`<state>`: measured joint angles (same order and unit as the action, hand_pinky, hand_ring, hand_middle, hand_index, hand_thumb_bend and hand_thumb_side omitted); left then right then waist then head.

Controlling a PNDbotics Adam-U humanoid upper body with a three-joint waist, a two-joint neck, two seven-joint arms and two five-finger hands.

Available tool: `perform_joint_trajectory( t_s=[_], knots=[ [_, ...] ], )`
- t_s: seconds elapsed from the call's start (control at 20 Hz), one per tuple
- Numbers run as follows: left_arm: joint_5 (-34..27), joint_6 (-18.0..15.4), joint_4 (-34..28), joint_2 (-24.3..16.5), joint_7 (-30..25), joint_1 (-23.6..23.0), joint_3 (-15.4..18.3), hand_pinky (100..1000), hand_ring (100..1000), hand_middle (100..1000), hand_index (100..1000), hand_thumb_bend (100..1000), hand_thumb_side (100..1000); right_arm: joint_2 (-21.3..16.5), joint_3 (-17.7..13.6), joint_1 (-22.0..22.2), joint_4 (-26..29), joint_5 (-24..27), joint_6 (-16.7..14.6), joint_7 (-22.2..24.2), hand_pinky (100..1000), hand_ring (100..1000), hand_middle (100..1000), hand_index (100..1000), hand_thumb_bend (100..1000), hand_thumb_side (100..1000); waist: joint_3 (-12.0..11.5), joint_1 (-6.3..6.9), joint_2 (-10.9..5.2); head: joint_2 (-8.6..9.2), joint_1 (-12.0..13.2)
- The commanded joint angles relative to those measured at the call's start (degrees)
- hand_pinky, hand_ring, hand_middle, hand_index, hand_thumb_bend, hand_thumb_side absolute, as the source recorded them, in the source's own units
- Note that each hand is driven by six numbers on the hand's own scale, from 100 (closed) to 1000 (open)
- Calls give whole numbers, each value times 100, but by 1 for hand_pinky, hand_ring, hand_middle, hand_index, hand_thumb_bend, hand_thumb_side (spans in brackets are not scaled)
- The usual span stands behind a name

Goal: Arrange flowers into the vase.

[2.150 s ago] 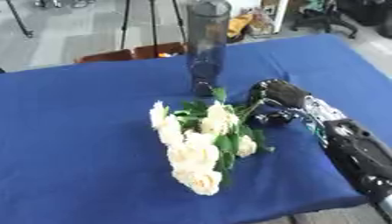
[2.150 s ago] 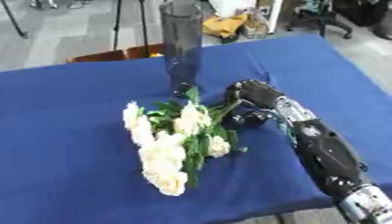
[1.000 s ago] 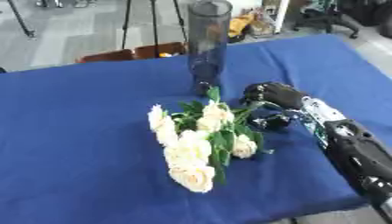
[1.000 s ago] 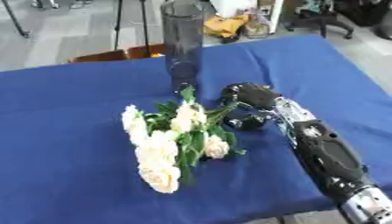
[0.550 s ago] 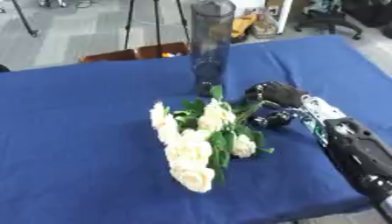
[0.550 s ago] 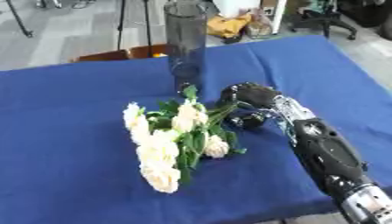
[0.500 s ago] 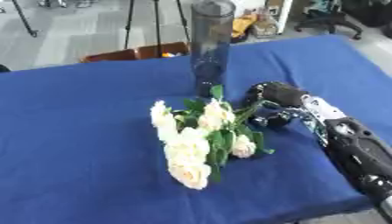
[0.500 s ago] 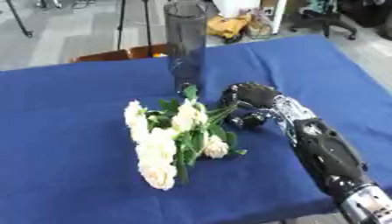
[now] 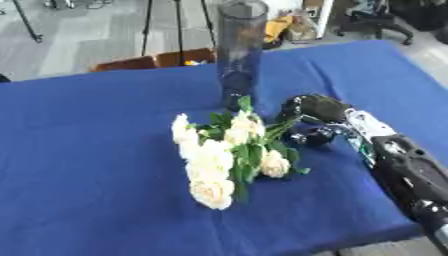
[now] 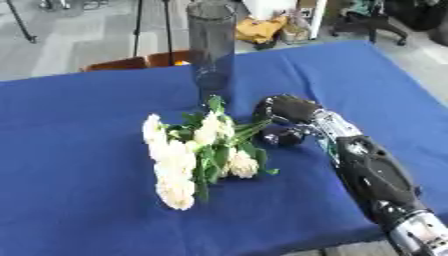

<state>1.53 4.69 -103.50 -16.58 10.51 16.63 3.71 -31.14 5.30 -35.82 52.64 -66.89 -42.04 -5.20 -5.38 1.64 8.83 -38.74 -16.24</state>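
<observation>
Grasping stage of the flower task, bouquet not yet lifted. Right hand (image 9: 313, 109) at about 3 o'clock on the blue table (image 9: 87, 150), fingers curled over the stem ends of the flowers (image 9: 223, 152); contact with the stems apparent, though whether the stems are fully enclosed cannot be told from either eye view. Left hand in neither view.

Flowers lying flat at table centre: cream blooms fanned toward 7 o'clock, green leaves and stems converging toward 2 o'clock, into the hand. Vase (image 9: 239, 52), a tall dark translucent cylinder, upright at 12 o'clock of the bouquet, just beyond the uppermost leaf, empty as far as can be seen. Hand and vase near one another but apart.

Judged next: closing securely on the stems, lifting the bunch clear of the cloth, and turning it so that the stem ends point down and the blooms up. Then carrying toward 12 o'clock, above the vase rim, and lowering the stems into the narrow mouth.

Points of care: tall, slender vase likely to tip if struck by the forearm or the leaves; loose stems liable to splay or slip out during the turn; mouth narrow relative to the leafy bunch, so close alignment called for before descent.
</observation>
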Motion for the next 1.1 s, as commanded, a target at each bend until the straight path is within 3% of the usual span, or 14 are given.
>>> perform_joint_trajectory(
  t_s=[0.05,0.15,0.2,0.4,0.45,0.5,0.6,0.65,0.7,0.85,1.1],
  knots=[
    [-12,-12,-59,-73,-1,73,7,497,534,507,688,409,767,-110,12,-20,-30,-3,21,46,555,750,546,654,473,113,4,90,-47,15,1],
    [-12,-12,-59,-73,-1,73,7,497,534,507,688,409,767,-110,12,-20,-30,-4,21,49,555,750,546,654,473,113,4,90,-47,15,1],
    [-12,-12,-60,-74,0,73,8,497,534,507,687,409,767,-112,12,-17,-37,-3,25,57,398,636,441,514,460,100,2,92,-50,17,2],
    [-14,-11,-60,-76,1,74,8,497,534,507,687,409,767,-117,13,-17,-57,35,38,120,398,636,441,514,460,100,-3,96,-56,19,2],
    [-15,-12,-61,-76,1,76,8,497,534,507,687,409,767,-114,0,-14,-46,65,38,101,279,546,335,401,564,186,11,95,-61,21,4],
    [-15,-12,-61,-76,-1,78,8,497,534,507,687,409,767,-117,-2,-6,-39,101,36,62,279,546,335,401,564,186,20,93,-64,22,5],
    [-12,-13,-61,-77,-2,79,9,497,534,507,687,411,766,-128,-9,6,-45,161,58,-14,127,435,291,358,645,278,42,87,-71,26,7],
    [-11,-13,-60,-78,-1,79,10,497,534,507,687,411,766,-132,-10,10,-48,187,73,-48,100,407,276,348,652,293,49,84,-74,27,8],
    [-9,-13,-60,-79,-1,78,9,497,534,507,687,411,766,-134,-9,14,-50,207,88,-77,100,407,276,348,652,293,52,81,-76,27,10],
    [-5,-12,-60,-80,1,79,11,498,534,507,687,411,766,-134,-23,19,-38,280,141,-195,100,280,103,312,648,414,63,75,-84,27,16],
    [-4,-12,-61,-83,7,77,12,498,534,507,687,411,765,-140,-71,27,50,488,368,-595,100,161,100,288,634,461,81,70,-99,28,19]
  ],
)
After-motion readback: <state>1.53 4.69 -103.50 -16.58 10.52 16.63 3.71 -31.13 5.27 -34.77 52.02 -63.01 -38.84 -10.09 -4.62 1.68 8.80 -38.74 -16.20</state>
